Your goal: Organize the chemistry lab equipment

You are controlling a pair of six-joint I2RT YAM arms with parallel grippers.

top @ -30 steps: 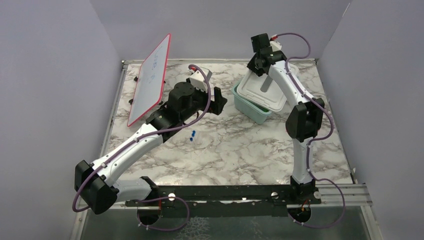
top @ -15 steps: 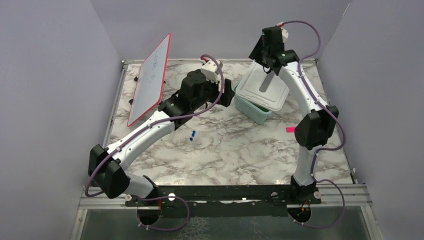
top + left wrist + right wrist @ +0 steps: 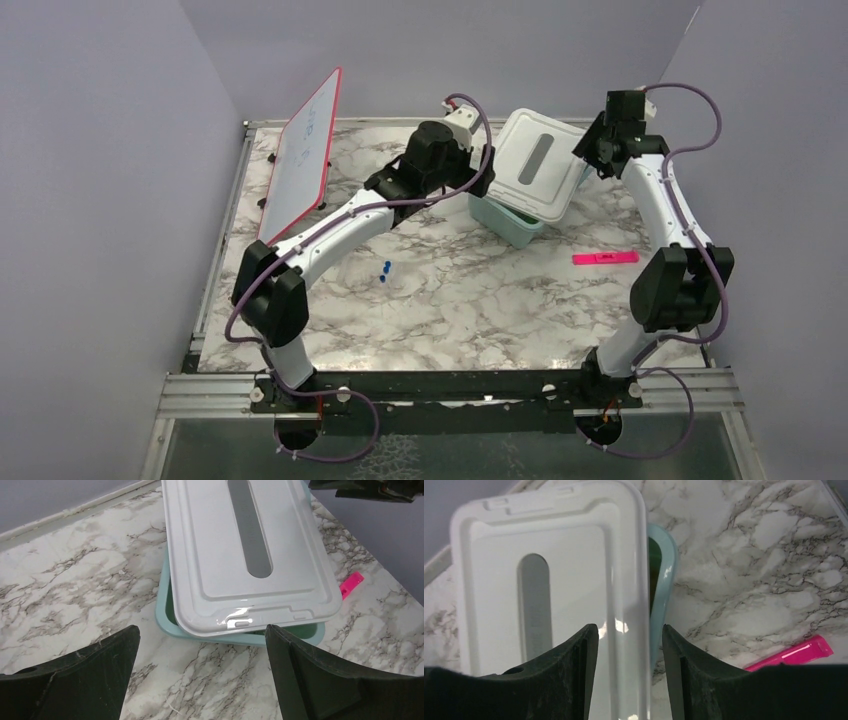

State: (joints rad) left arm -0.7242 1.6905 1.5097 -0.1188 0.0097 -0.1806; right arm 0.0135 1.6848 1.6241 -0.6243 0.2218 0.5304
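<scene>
While the white lid sits askew on the teal tub, I log stock as follows.

- Left gripper: jaws spread wide, empty, facing the tub's near corner.
- Right gripper: jaws partway apart, nothing held, with the lid's long edge showing in the gap.
- Pink bar: flat on the marble table, right of the tub and apart from it.
- Blue-capped tubes: mid-table, left of the tub.
- Other equipment: a red-framed whiteboard at the left of the table.
- Handling, my judgement: pinch one lid edge squarely, lift it level, and park it away from the pink bar before loading.
</scene>
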